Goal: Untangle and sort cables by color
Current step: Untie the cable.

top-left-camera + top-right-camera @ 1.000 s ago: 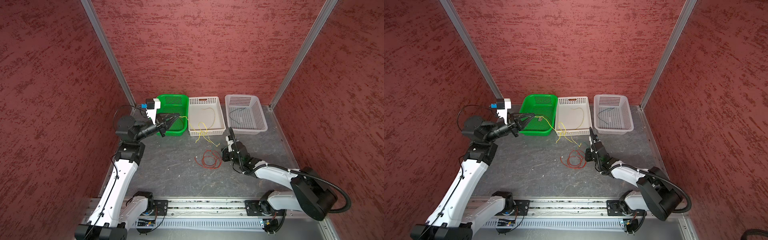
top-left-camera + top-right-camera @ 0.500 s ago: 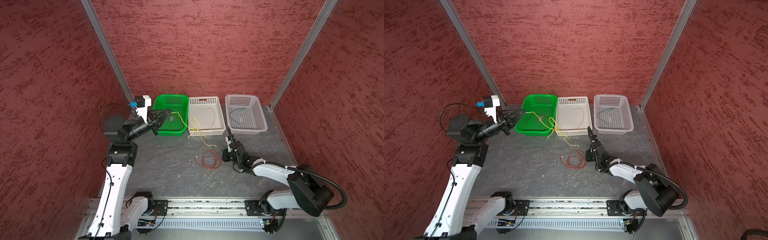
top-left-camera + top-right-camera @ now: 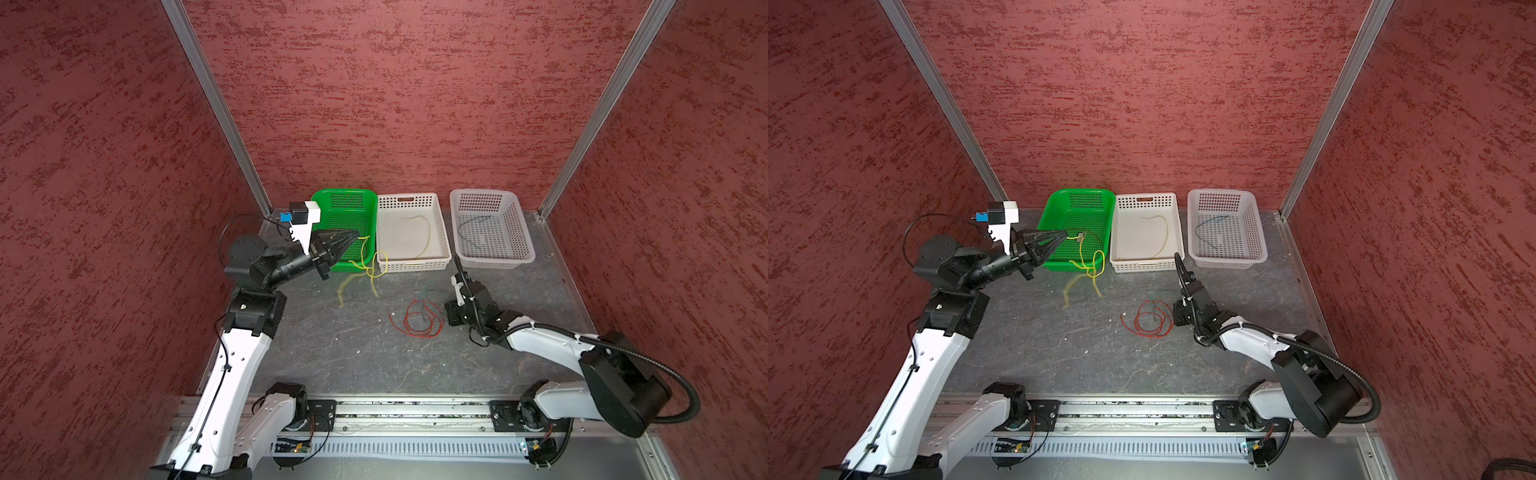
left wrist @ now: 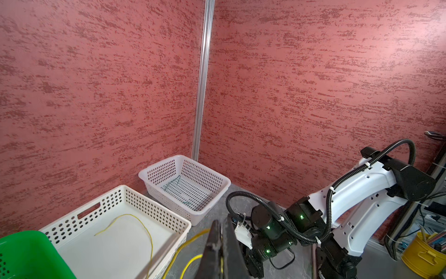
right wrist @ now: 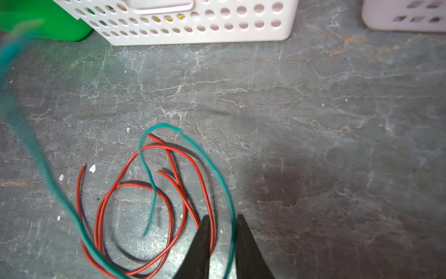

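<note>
Left gripper (image 3: 1064,237) clamped on yellow cable (image 3: 1099,266) dangling at green basket (image 3: 1084,195) near corner, right gripper (image 5: 223,216) fingers narrowly parted astride blue-green cable (image 5: 218,178), red cables (image 5: 135,185) coiled on table (image 5: 313,120).

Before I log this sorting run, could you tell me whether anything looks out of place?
A thin yellow wire pinched in the left tool dangles at the green plastic basket's front corner. An unsorted teal wire crosses the red wire coil.

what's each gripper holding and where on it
Left gripper: yellow cable, apparently near one end. Right gripper: nothing; blue-green cable runs between its parted jaws.
</note>
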Controlling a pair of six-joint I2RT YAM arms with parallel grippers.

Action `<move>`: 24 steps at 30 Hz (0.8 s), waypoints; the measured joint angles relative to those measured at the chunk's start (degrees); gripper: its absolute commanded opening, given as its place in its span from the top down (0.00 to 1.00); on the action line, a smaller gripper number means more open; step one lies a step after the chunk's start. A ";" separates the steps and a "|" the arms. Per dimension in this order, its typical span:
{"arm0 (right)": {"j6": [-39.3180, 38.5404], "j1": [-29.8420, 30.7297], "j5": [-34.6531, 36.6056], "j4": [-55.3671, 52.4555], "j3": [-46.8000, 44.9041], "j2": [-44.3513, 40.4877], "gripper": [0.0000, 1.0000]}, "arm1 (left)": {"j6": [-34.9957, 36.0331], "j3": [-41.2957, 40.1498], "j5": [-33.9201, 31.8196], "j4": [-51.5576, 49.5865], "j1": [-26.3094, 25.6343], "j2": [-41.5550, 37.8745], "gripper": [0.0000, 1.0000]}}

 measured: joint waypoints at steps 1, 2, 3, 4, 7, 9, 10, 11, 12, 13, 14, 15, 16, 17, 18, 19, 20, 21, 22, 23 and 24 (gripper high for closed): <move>-0.33 0.00 -0.15 -0.79 0.74 0.00 0.67 | 0.11 -0.26 -0.09 -0.15 -0.33 0.07 1.00; -0.72 0.00 -0.35 -1.57 1.57 0.00 0.62 | 0.24 -0.57 -0.17 -0.22 -0.79 0.13 1.00; -1.14 0.00 -0.66 -2.27 2.38 0.00 0.57 | 0.37 -0.81 -0.24 -0.22 -1.25 0.17 1.00; -1.27 0.00 -1.01 -2.80 2.99 0.00 0.53 | 0.50 -0.98 -0.28 -0.22 -1.66 0.20 1.00; -1.95 0.00 -2.34 -3.91 4.22 0.00 0.47 | 0.55 -1.92 -0.28 0.39 -3.02 0.26 1.00; -2.43 0.00 -3.02 -4.46 4.55 -0.07 0.45 | 0.52 -2.89 -0.31 1.27 -3.76 0.44 1.00; -2.71 0.00 -3.37 -4.94 4.70 -0.22 0.43 | 0.48 -3.52 -0.28 1.95 -4.20 0.68 1.00; -2.99 0.00 -3.65 -5.55 4.92 -0.52 0.43 | 0.37 -4.09 -0.28 2.62 -4.72 1.05 1.00; -3.32 0.00 -3.93 -6.16 5.22 -0.87 0.42 | 0.31 -4.61 -0.31 3.17 -5.16 1.42 1.00; -3.87 0.00 -4.44 -6.69 5.60 -1.53 0.41 | 0.20 -5.18 -0.31 3.58 -5.73 1.95 1.00; -4.48 0.00 -5.01 -7.30 6.19 -2.29 0.40 | 0.04 -5.66 -0.37 3.98 -6.29 2.43 1.00; -5.11 0.00 -5.57 -7.65 6.75 -3.08 0.40 | -0.02 -6.03 -0.37 4.11 -6.78 2.86 1.00; -5.90 0.00 -6.23 -8.00 7.54 -4.04 0.40 | -0.15 -6.45 -0.42 4.59 -7.34 3.30 1.00; -6.71 0.00 -6.86 -8.24 8.41 -4.92 0.40 | -0.24 -6.75 -0.42 5.01 -7.87 3.65 1.00; -7.50 0.00 -7.54 -8.39 9.20 -5.68 0.39 | -0.39 -7.02 -0.44 5.57 -8.31 3.93 1.00; -8.46 0.00 -8.35 -8.39 9.99 -6.47 0.39 | -0.48 -7.28 -0.42 6.19 -8.76 4.17 1.00; -9.38 0.00 -9.20 -8.31 10.58 -7.26 0.39 | -0.57 -7.48 -0.39 6.67 -9.22 4.42 1.00; -10.10 -0.02 -10.10 -8.11 10.91 -7.91 0.39 | -0.61 -7.56 -0.37 7.13 -9.64 4.70 1.00; -10.80 0.00 -11.10 -7.67 11.04 -8.48 0.39 | -0.81 -7.58 -0.31 7.76 -10.08 5.05 1.00; -11.34 -0.02 -12.37 -7.21 11.04 -8.92 0.40 | -1.03 -7.65 -0.26 8.44 -10.54 5.44 1.00; -11.67 -0.02 -13.57 -6.78 11.02 -9.05 0.40 | -1.36 -7.72 -0.20 9.25 -10.88 5.75 1.00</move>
